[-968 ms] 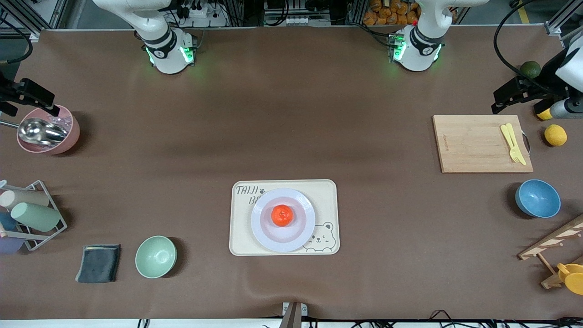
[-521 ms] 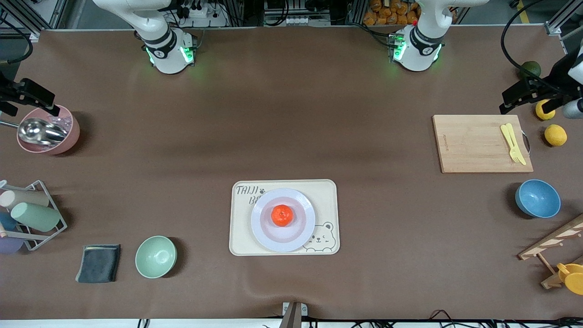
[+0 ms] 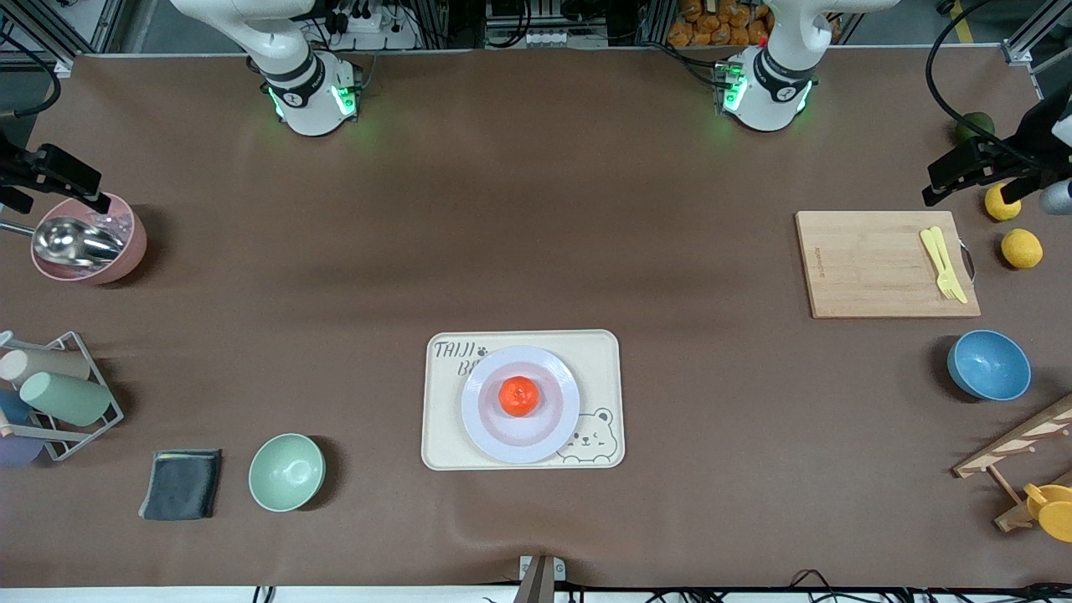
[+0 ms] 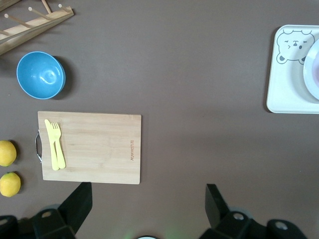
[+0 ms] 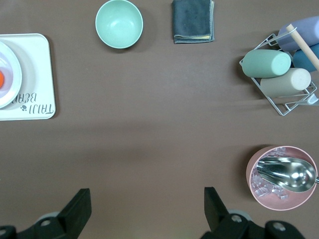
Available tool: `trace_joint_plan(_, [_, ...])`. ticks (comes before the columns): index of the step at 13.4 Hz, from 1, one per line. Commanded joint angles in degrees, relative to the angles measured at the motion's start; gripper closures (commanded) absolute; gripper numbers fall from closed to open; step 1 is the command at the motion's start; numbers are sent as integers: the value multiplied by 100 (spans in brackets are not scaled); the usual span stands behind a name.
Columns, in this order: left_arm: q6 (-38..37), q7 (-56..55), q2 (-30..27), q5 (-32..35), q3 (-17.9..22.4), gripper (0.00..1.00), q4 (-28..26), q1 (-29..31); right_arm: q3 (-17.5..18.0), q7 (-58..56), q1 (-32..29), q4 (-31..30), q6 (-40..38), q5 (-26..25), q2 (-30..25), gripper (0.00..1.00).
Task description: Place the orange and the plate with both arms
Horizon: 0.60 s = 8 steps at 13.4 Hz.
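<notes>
The orange [image 3: 518, 395] sits in the middle of the lavender-white plate [image 3: 553, 431]. That plate rests on the cream bear tray [image 3: 603, 360] at the table's centre, near the front camera. My left gripper [image 4: 147, 199] hangs open and empty over bare table beside the cutting board, at the left arm's end. Only the plate's rim [image 4: 311, 69] shows in the left wrist view. My right gripper [image 5: 146, 203] hangs open and empty over bare table beside the pink bowl, at the right arm's end. The plate [image 5: 7, 74] and a sliver of the orange [image 5: 1, 78] show there.
Toward the left arm's end lie a cutting board [image 3: 879, 264] with a yellow fork [image 3: 942, 262], two yellow fruits [image 3: 1022, 249], a dark green fruit [image 3: 974, 126], a blue bowl [image 3: 988, 365] and a wooden rack [image 3: 1017, 444]. Toward the right arm's end stand a pink bowl with scoop [image 3: 88, 239], a cup rack [image 3: 50, 394], a grey cloth [image 3: 182, 483] and a mint bowl [image 3: 286, 471].
The left arm's hand has drawn back toward its end of the table, uncovering a yellow fruit. The right arm, plate and orange have not moved.
</notes>
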Motion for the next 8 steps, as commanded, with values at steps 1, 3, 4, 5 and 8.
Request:
trace_joint_plan(1, [-160,74,-40,172,28,0,65,-66,71,-77,-104,-47,-41,-33,-78,0])
trace_joint_plan(3, [-212,74,-40,338,10,0,65,-92,71,-77,-104,-47,-41,-33,-78,0])
trace_joint_plan(4, [-221,74,-40,357,1,0,65,-101,71,-77,-104,-47,-41,-33,-78,0])
trace_joint_plan(5, [-221,74,-40,357,-16,0,65,-101,71,-77,-104,-47,-32,-33,-69,0])
trace_joint_plan(8, [-230,66,-57,357,-16,0,65,-110,71,-77,-104,-47,-32,-33,-69,0])
